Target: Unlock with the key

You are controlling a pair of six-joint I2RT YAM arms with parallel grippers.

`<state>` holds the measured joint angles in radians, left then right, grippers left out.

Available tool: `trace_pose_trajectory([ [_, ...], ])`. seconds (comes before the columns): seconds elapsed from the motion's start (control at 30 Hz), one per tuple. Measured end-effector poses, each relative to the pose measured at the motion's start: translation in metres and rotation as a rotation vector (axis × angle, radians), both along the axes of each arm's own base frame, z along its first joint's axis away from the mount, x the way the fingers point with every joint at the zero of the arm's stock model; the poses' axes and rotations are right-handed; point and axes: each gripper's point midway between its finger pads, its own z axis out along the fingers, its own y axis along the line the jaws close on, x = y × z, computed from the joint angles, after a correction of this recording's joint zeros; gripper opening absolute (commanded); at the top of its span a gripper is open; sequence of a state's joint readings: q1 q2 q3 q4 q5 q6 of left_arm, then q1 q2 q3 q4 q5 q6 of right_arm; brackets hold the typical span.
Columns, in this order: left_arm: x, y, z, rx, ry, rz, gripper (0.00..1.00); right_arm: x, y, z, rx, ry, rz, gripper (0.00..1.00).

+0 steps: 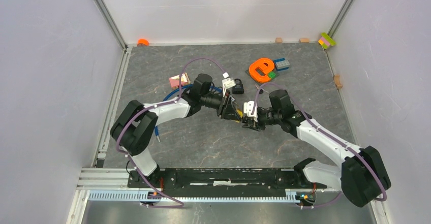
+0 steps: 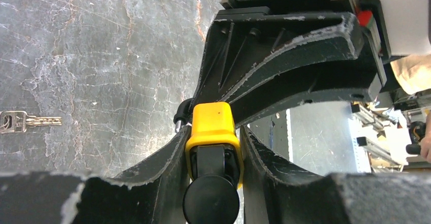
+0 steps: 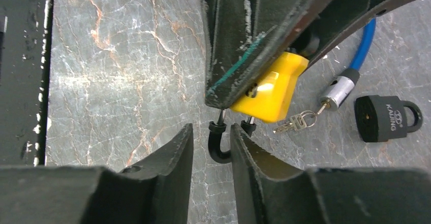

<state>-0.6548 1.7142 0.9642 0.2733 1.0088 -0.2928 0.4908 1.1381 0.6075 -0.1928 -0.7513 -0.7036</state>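
My left gripper is shut on a yellow padlock, holding its body above the table. A black round key head sticks out of the padlock's underside. In the right wrist view the padlock points its black shackle into my right gripper. The shackle sits between the narrowly open jaws. One finger overlaps it, and the other stands a little apart from it. In the top view both grippers, left and right, meet mid-table.
A black padlock, a blue cable lock and a small key bunch lie beside the grippers. A loose silver key lies on the table. An orange letter, a blue brick and a pink block sit farther back.
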Motion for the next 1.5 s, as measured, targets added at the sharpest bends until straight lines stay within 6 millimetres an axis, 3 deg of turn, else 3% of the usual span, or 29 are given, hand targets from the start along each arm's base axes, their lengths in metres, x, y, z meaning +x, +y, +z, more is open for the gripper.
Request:
trace_pose_trajectory([
  [0.2, -0.011, 0.010, 0.003, -0.026, -0.092, -0.034, 0.02, -0.004, 0.007, 0.004, 0.035, 0.042, 0.028, 0.24],
  [0.33, -0.015, 0.015, 0.008, -0.048, -0.171, -0.048, 0.02, -0.006, 0.011, 0.008, 0.068, 0.087, 0.036, 0.22],
  [0.6, -0.014, 0.016, 0.013, -0.062, -0.223, -0.051, 0.02, -0.005, 0.013, 0.011, 0.093, 0.145, 0.024, 0.52],
  [0.73, -0.010, 0.014, 0.016, -0.071, -0.246, -0.036, 0.02, -0.006, 0.010, 0.016, 0.094, 0.114, 0.007, 0.57],
  [0.9, -0.017, 0.012, 0.019, -0.089, -0.228, -0.066, 0.02, 0.008, -0.001, 0.021, 0.075, 0.026, -0.060, 0.57],
  [1.1, -0.017, 0.011, 0.021, -0.095, -0.226, -0.062, 0.02, 0.010, -0.005, 0.022, 0.067, -0.013, -0.075, 0.57],
  [1.17, -0.017, 0.011, 0.022, -0.094, -0.219, -0.059, 0.02, 0.010, -0.005, 0.022, 0.067, -0.015, -0.072, 0.56],
  [1.27, -0.017, 0.010, 0.023, -0.095, -0.210, -0.055, 0.02, 0.009, -0.004, 0.023, 0.071, -0.015, -0.065, 0.44],
  [1.33, -0.015, 0.010, 0.024, -0.099, -0.211, -0.049, 0.02, 0.007, -0.002, 0.021, 0.077, -0.001, -0.049, 0.40],
  [1.5, -0.015, 0.010, 0.026, -0.112, -0.213, -0.045, 0.03, 0.001, 0.003, 0.006, 0.076, 0.079, -0.014, 0.30],
])
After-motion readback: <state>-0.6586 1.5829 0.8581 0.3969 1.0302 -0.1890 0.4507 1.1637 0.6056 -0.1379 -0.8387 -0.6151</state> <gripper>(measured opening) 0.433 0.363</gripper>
